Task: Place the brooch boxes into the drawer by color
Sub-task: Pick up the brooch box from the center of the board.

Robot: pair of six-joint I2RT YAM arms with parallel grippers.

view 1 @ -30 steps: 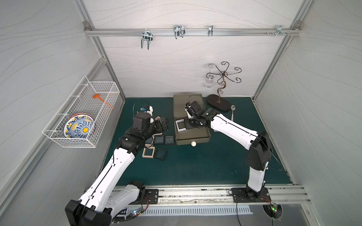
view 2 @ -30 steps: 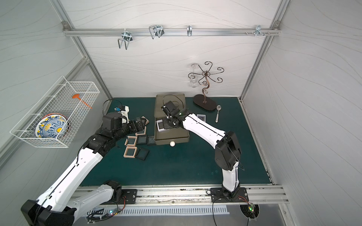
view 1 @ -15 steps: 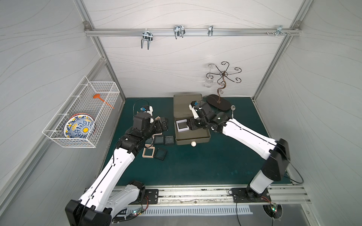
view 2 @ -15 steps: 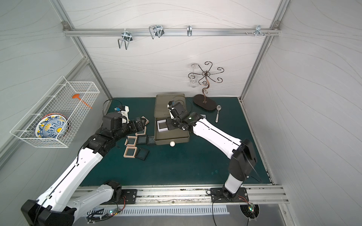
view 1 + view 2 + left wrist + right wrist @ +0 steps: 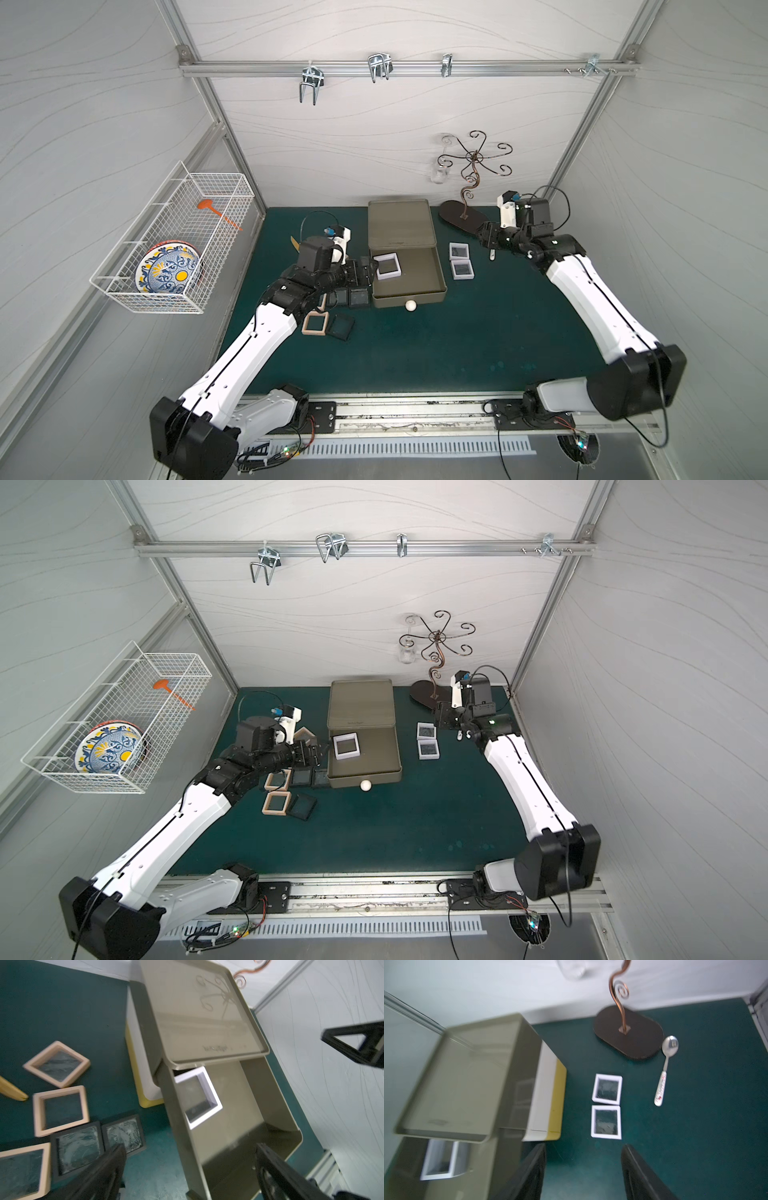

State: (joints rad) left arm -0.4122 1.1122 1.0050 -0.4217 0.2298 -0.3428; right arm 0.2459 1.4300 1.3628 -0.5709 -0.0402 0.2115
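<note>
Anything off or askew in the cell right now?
Minor only. The white box in the open olive drawer sits skewed in a rear corner, not square to the walls. On the mat, one black box lies rotated beside a beige box. No spill or damage visible.

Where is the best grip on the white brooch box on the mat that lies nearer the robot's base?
Grip the nearer white box by its two free side edges, from straight above: it lies flat, and the second white box sits close to its far edge.
</note>
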